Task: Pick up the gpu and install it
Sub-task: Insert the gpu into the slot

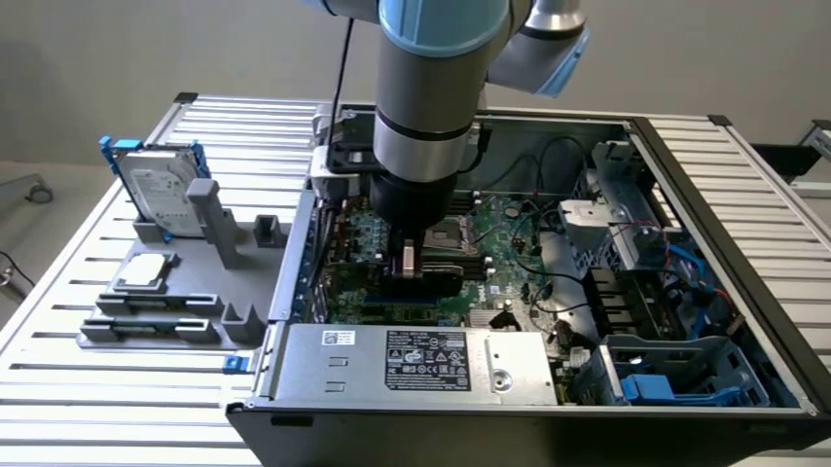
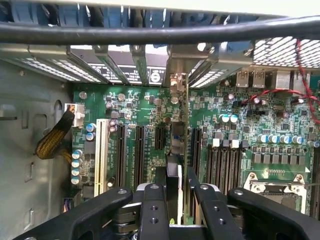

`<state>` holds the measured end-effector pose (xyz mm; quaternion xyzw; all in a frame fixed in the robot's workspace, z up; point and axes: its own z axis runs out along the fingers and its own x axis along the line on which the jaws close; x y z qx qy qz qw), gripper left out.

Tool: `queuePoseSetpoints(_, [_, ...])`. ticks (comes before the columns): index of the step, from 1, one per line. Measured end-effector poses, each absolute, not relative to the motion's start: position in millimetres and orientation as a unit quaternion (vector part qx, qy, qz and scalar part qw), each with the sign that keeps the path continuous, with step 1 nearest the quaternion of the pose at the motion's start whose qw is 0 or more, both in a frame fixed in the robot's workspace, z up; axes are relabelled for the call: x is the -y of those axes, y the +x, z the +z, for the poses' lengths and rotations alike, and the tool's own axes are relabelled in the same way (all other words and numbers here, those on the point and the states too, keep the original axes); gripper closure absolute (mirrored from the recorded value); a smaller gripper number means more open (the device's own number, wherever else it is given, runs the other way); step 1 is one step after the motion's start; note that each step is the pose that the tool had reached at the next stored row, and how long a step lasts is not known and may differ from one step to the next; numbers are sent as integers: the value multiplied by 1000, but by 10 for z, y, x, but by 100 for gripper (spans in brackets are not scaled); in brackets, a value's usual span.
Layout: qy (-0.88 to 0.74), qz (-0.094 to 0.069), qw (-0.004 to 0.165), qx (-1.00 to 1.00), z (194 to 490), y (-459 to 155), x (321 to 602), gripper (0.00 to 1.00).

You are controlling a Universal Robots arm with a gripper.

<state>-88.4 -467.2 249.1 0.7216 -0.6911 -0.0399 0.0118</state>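
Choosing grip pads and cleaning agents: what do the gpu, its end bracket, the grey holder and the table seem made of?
gpu: green circuit board, seen edge-on, likely fibreglass laminate. End bracket: bare silvery sheet metal, dull sheen. Grey holder: matte plastic by its even colour, possibly printed. Table: pale ribbed metal slats, probably aluminium.

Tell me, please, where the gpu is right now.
The gpu stands on edge in the end effector, among the motherboard's expansion slots inside the open case.
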Motion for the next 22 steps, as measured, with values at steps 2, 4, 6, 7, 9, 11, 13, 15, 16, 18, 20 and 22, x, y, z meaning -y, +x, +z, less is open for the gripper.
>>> queuePoseSetpoints(2, [722, -40, 12, 691, 2480, -884, 4675, 74])
queuePoseSetpoints(4, [722, -40, 12, 691, 2467, -885, 4678, 74])
queuePoseSetpoints(6, [722, -40, 12, 691, 2460, -885, 4678, 74])
queuePoseSetpoints(7, [722, -40, 12, 691, 2460, -885, 4677, 74])
queuePoseSetpoints(9, [722, -40, 11, 691, 2456, -884, 4676, 74])
queuePoseSetpoints(11, [721, -41, 10, 691, 2440, -883, 4674, 69])
queuePoseSetpoints(13, [721, -40, 12, 692, 2457, -885, 4678, 62])
queuePoseSetpoints(15, [720, -40, 11, 692, 2457, -886, 4677, 49])
queuePoseSetpoints(16, [720, -40, 11, 693, 2457, -886, 4677, 49])
queuePoseSetpoints(18, [719, -40, 12, 693, 2470, -887, 4678, 37])
queuePoseSetpoints(20, [719, -40, 11, 694, 2514, -887, 4677, 31])
queuePoseSetpoints(22, [719, -41, 11, 694, 2578, -887, 4676, 31])
